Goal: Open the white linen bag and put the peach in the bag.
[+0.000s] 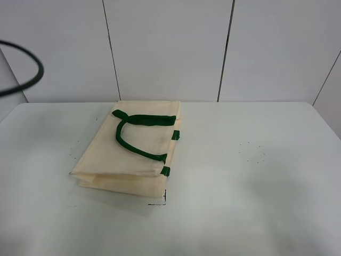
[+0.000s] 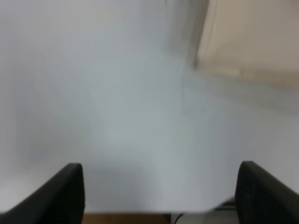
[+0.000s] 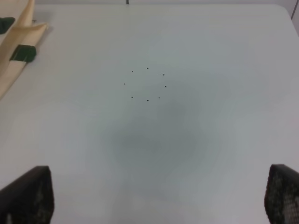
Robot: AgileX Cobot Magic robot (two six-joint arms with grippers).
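The white linen bag (image 1: 133, 146) lies flat and folded on the white table, left of middle, with its dark green strap handles (image 1: 139, 135) on top and green tabs at its right rim. A blurred corner of it shows in the left wrist view (image 2: 252, 42), and its rim with a green tab shows in the right wrist view (image 3: 18, 51). The peach is not in view. My left gripper (image 2: 159, 196) is open over bare table, apart from the bag. My right gripper (image 3: 159, 196) is open over bare table to the right of the bag. Neither gripper shows in the exterior high view.
The white table (image 1: 256, 176) carries a small ring of black dots (image 3: 147, 84) right of the bag. A grey panelled wall stands behind the table. A black cable (image 1: 29, 74) loops in at the upper left.
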